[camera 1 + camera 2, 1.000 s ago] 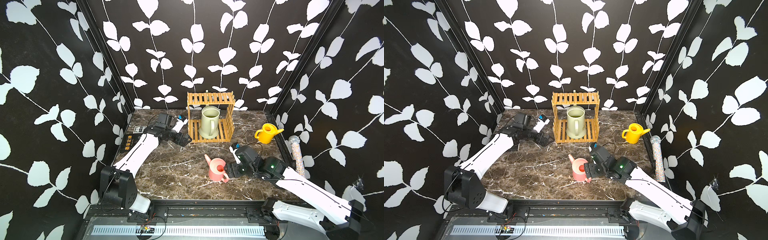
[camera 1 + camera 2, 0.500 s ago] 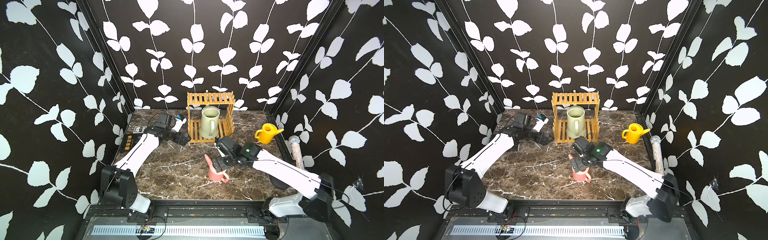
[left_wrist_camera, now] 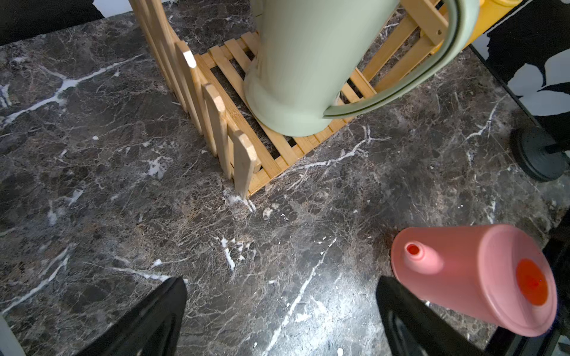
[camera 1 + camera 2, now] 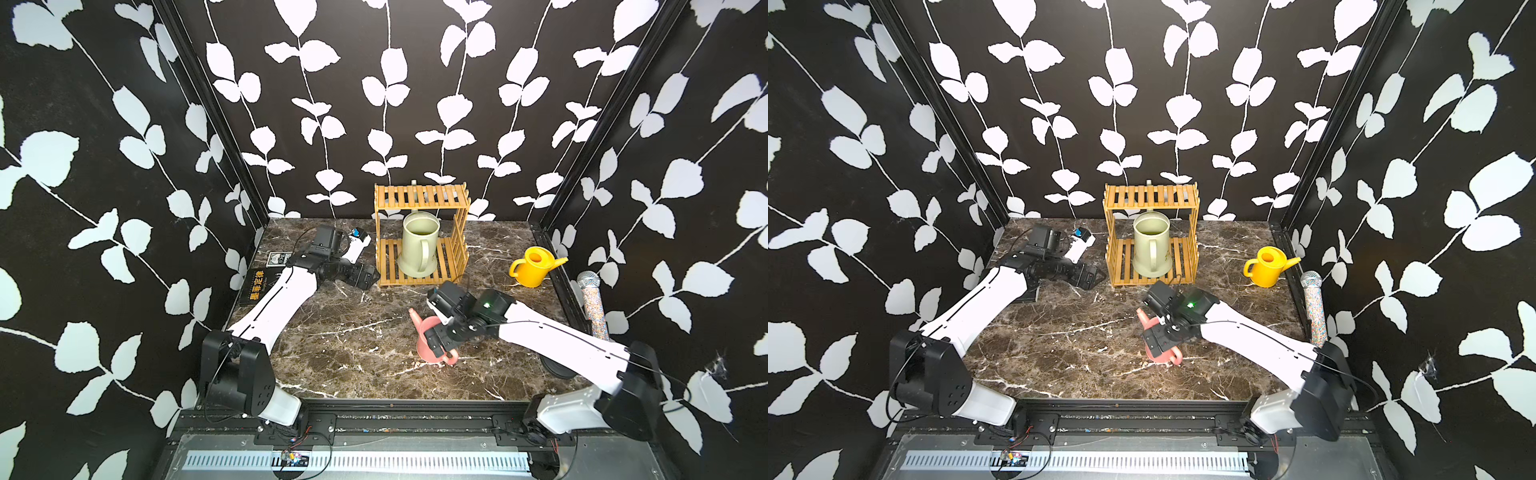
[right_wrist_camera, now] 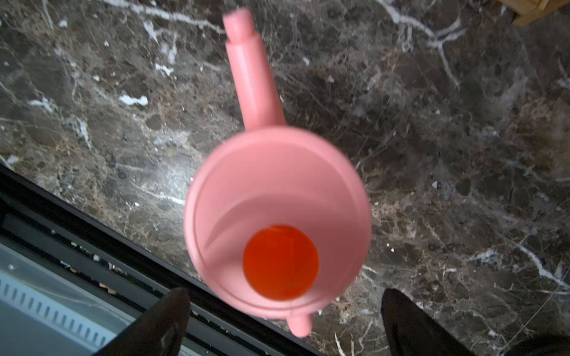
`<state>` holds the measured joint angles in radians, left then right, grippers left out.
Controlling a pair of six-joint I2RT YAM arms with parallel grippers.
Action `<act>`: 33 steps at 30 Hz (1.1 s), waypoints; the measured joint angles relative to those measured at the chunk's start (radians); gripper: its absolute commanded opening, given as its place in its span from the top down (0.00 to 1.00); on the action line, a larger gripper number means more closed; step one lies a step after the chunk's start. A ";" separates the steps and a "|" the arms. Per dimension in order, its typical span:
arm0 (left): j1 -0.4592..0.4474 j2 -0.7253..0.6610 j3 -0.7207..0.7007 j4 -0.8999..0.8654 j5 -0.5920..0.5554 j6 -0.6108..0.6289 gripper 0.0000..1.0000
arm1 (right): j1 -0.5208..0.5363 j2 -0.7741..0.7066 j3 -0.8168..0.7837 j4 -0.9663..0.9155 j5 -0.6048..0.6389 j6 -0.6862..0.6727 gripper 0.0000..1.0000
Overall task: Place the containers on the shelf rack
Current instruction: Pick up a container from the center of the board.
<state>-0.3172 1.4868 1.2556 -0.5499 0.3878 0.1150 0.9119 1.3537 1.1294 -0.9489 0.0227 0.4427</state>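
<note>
Top view: left end effector [image 4: 368, 277] spread, just left of shelf rack [image 4: 419, 195]. Green can [image 4: 417, 245] stands on the rack's lower tier. Open desk [image 4: 353, 332] in front of the rack. There pink can [image 4: 428, 351] sits upright under spread right end effector [image 4: 438, 331], ungripped. Yellow can [image 4: 532, 268] right of the rack, near the desk edge.

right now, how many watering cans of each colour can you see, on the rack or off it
green watering can: 1, on the shelf rack
pink watering can: 1, on the table
yellow watering can: 1, on the table
total: 3
</note>
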 measured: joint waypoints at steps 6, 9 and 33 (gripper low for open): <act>0.000 0.000 0.000 0.001 0.000 0.002 0.01 | 0.000 -0.118 -0.131 0.014 -0.014 0.042 0.13; 0.000 0.000 0.000 0.001 0.000 0.006 0.01 | 0.000 -0.130 -0.162 0.027 -0.023 0.055 0.23; 0.000 0.001 0.044 -0.148 0.181 0.215 0.02 | 0.000 -0.104 -0.260 0.196 -0.023 0.073 0.72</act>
<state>-0.3172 1.4876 1.2995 -0.6979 0.5686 0.3298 0.9119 1.2495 0.8692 -0.7532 -0.0002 0.5156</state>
